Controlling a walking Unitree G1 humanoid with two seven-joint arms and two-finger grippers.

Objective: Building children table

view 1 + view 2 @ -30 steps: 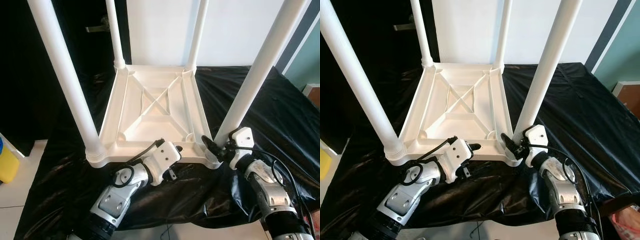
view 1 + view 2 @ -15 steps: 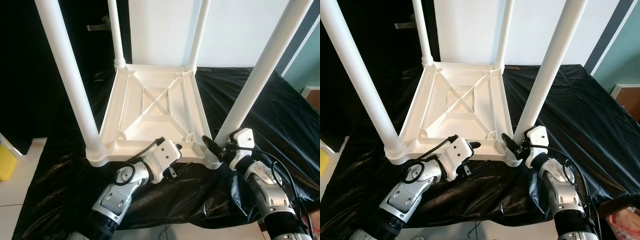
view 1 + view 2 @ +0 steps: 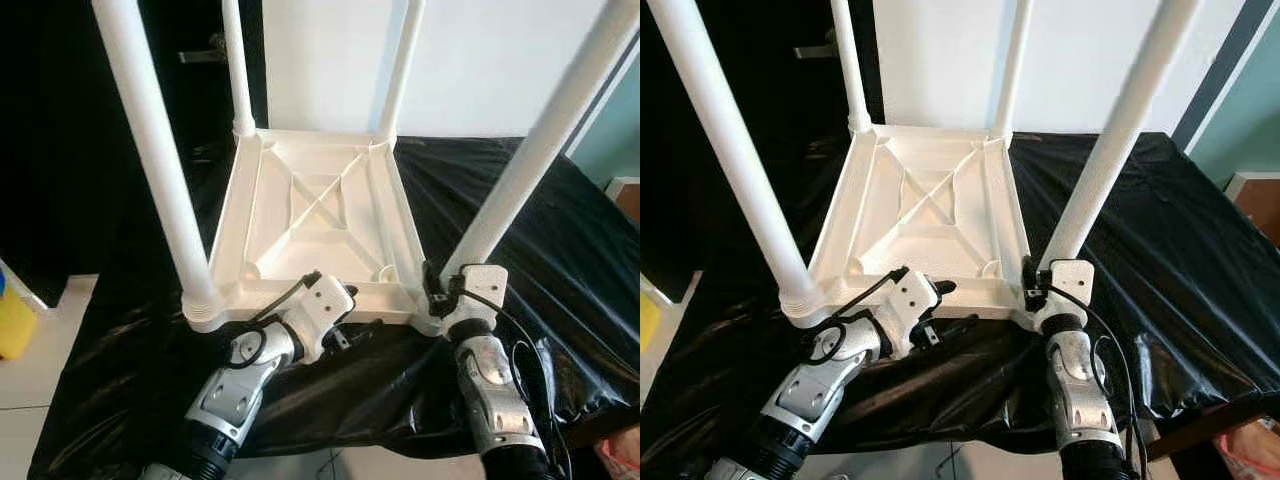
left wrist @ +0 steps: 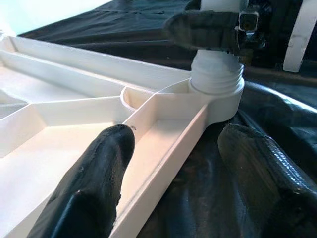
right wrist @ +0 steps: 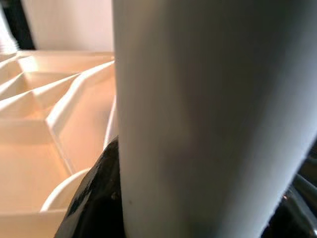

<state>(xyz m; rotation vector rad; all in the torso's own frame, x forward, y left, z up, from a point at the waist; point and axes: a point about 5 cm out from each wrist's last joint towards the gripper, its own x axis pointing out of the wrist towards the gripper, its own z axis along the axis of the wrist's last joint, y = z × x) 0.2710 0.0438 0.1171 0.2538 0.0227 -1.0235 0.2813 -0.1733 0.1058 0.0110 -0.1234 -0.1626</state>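
Note:
The white children's table (image 3: 300, 291) lies upside down on a black cloth, its four legs pointing up. My left gripper (image 3: 938, 312) is at the near rim, open; in the left wrist view (image 4: 173, 163) one finger rests inside the rim wall and the other outside over the cloth. My right gripper (image 3: 435, 285) sits at the base of the near right leg (image 3: 530, 170), just above its threaded socket (image 4: 215, 82). It is shut on that leg. In the right wrist view the leg (image 5: 213, 114) stands between the black fingers (image 5: 94, 198).
The black cloth (image 3: 560, 250) covers the whole work surface and hangs over the near edge. A yellow container (image 3: 15, 320) stands on the floor at the left. A white wall and a dark door with a handle (image 3: 205, 50) are behind.
My right arm has swung in under the near right leg and its gripper now wraps the leg's base. The left gripper has stayed at the rim. The view has shifted slightly.

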